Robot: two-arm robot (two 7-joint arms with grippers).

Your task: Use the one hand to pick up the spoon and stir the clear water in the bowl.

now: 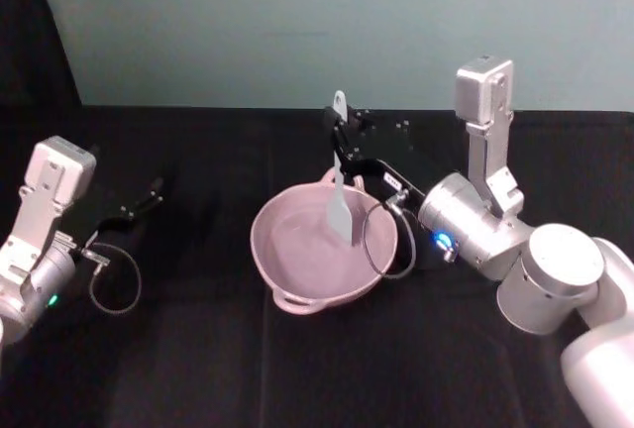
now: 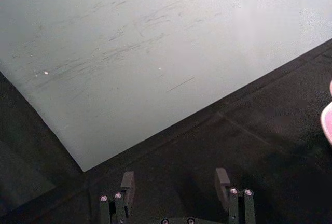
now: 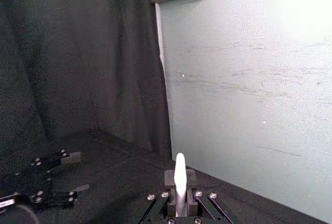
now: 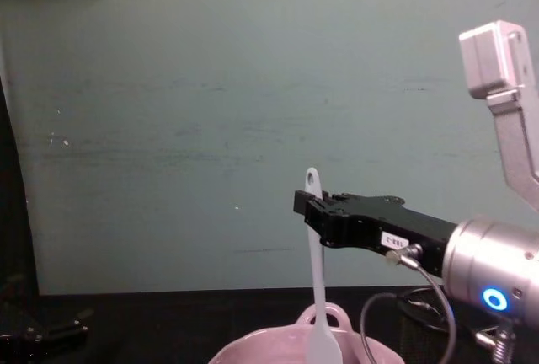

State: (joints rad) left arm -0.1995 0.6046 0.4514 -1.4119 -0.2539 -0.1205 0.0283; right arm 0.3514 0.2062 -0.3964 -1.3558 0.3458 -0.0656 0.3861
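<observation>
Above black table [image 1: 198, 369], right pincer [image 1: 342, 146] grips spoon [image 1: 340, 212] upright, blade down in bowl [image 1: 258, 250].

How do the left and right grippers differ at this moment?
The right gripper is shut on the spoon; the left gripper is open and empty. The right gripper hangs above the bowl's far rim; the left gripper sits apart, to its left. Both are black.

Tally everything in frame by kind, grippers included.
spoon: 1
bowl: 1
grippers: 2 (left gripper open; right gripper shut on spoon)
total: 4
</observation>
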